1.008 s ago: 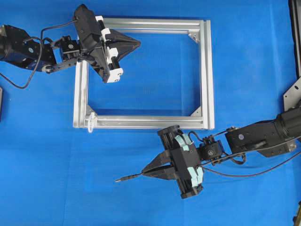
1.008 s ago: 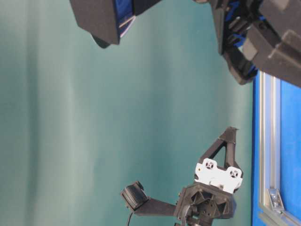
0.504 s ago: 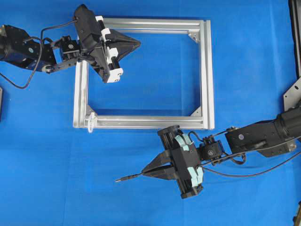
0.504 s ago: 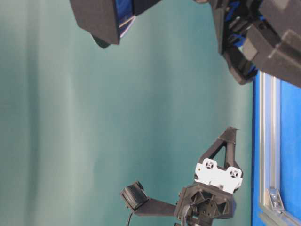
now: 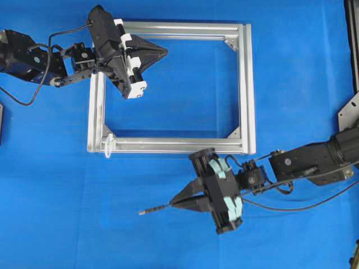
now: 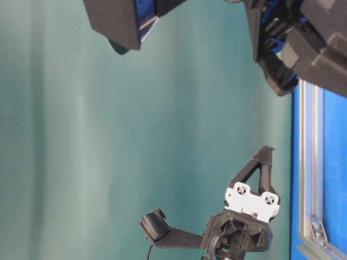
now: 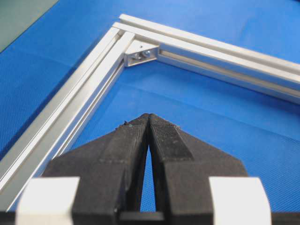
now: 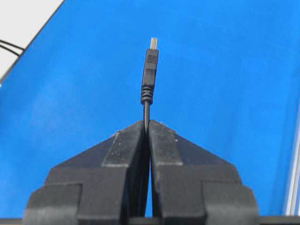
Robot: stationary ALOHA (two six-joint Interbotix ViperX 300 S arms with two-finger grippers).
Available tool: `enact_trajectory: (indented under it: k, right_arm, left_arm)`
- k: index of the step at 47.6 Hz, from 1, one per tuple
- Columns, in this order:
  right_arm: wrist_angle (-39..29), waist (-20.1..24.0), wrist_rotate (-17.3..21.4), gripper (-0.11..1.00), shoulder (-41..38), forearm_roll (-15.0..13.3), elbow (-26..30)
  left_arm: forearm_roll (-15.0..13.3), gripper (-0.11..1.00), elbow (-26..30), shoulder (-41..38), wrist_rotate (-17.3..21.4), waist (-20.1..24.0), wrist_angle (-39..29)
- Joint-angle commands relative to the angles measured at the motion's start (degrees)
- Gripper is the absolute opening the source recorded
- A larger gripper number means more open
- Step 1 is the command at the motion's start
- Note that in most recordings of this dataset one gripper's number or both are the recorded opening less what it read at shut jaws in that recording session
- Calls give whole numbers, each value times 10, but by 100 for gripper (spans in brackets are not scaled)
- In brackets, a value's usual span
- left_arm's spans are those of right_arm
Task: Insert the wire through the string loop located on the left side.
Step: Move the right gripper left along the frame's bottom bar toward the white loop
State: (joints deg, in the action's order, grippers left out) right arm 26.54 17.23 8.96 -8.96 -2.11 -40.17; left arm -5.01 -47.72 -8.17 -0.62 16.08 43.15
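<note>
My right gripper (image 5: pixel 173 205) is shut on the wire (image 5: pixel 154 210), below the aluminium frame (image 5: pixel 245 84). The wire's plug (image 8: pixel 150 70) sticks out ahead of the closed fingertips, its metal tip pointing left in the overhead view. The rest of the black wire trails back to the right under the arm. The string loop (image 5: pixel 109 145) is a small whitish ring on the frame's bottom bar near its left corner, up and to the left of the plug. My left gripper (image 5: pixel 166 52) is shut and empty, hovering over the frame's upper left area (image 7: pixel 148 116).
The frame's corner brackets (image 5: pixel 230 43) sit inside its corners. A black and metal stand (image 5: pixel 350 106) lines the right edge of the blue mat. The table-level view shows the left gripper (image 6: pixel 266 150) against a green backdrop.
My right gripper has shifted very slightly right and up with the wire. The left arm has not moved.
</note>
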Motion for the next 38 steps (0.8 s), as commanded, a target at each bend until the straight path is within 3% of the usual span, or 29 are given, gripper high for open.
enact_trajectory:
  k: [1,20,38]
  right_arm:
    - [2,-18,1,0,18,2,0]
    - [4,-114,-1,0,18,2,-18]
    - [13,-137,-2,0,18,2,-23]
  left_arm:
    - [2,0,4,17,-1,1,3]
    - [1,0,4,17,-1,1,3]
    - [2,0,4,17,-2,1,3]
